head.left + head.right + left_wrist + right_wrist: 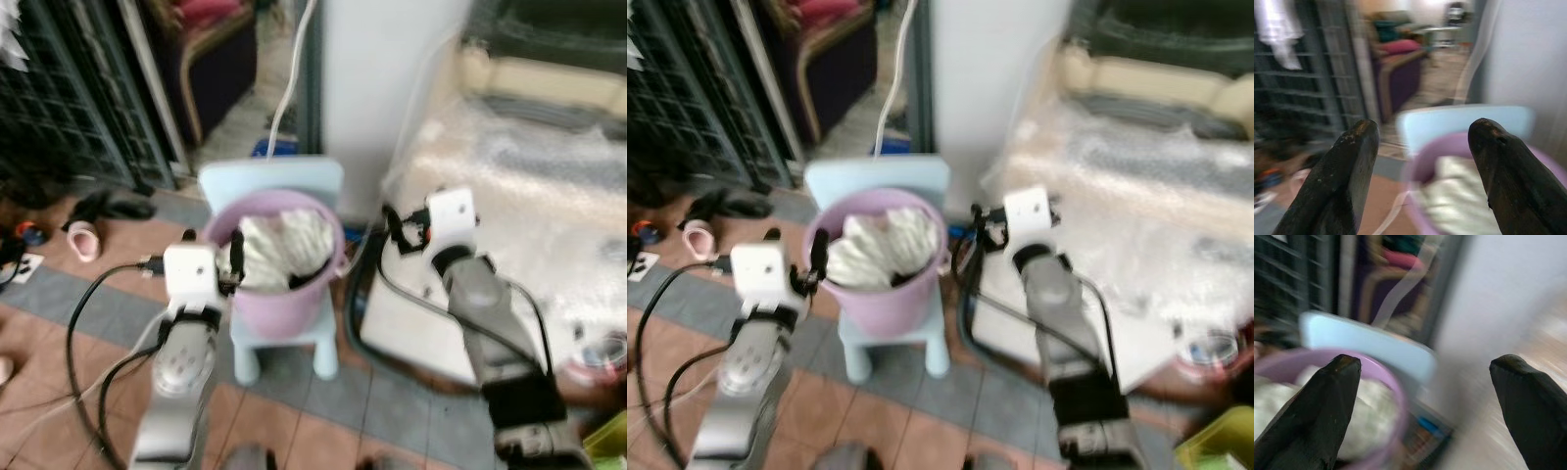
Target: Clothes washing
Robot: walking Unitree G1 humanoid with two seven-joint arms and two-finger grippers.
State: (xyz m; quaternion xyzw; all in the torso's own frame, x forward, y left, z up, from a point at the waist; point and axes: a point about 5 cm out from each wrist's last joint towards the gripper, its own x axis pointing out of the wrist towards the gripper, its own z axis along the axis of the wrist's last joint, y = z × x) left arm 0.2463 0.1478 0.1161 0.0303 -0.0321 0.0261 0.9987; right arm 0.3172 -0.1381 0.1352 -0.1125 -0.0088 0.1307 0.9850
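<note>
The floor [59,323] is laid in terracotta and grey tiles, with black cables [88,304] looping across it on the near left. A tall white appliance or pillar [377,88] stands at the far middle, and a white hose [289,78] hangs down just left of it. To the right spreads a broad pale surface covered in crinkled clear plastic sheeting [519,186], with a cream and dark sofa [549,59] beyond it. On the far left is a dark metal grille [69,98], and behind it a purple armchair with a pink cushion [211,39]. A few shoes and slippers [93,220] lie on the tiles near the grille.

In the middle stands a small pale blue plastic chair [284,333], and on its seat sits a round lilac plastic bucket [289,299] filled with crumpled white laundry [284,250].

The left pincer [230,259] is raised at the left side of the bucket, right by its rim; whether it touches the rim cannot be told through the blur. In the left wrist view its two black fingers [1337,181] stand wide apart with nothing between them, the bucket and chair back ahead.

The right pincer [397,235] is held up to the right of the bucket, a little apart from it, in front of the white appliance. Its fingers [1317,416] are also spread wide and hold nothing.
</note>
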